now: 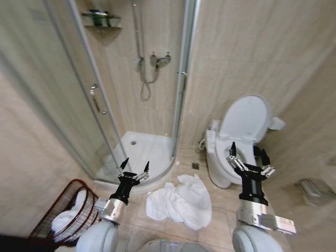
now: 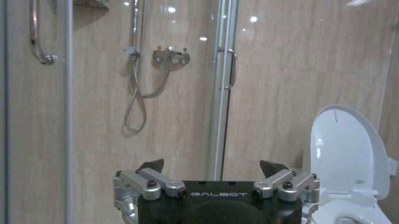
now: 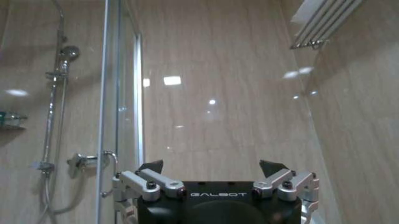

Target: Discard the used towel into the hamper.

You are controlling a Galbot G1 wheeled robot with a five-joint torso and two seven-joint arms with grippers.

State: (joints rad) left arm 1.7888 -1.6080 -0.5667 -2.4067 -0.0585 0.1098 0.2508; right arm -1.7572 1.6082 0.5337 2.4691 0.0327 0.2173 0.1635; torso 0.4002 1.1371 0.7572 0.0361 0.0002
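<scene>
We see the towel (image 1: pixel 179 202) crumpled on the floor tiles between our two arms, just before the shower tray (image 1: pixel 140 152) and beside the toilet (image 1: pixel 239 137). The hamper (image 1: pixel 67 212) stands at our far left, white cloth already inside. Our left gripper (image 1: pixel 133 168) and right gripper (image 1: pixel 249 156) are raised, fingers spread wide, holding nothing.

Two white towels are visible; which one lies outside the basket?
The big crumpled white towel on the tiled floor between the shower and toilet. The other white towel already sits inside the dark red-brown wire hamper.
</scene>
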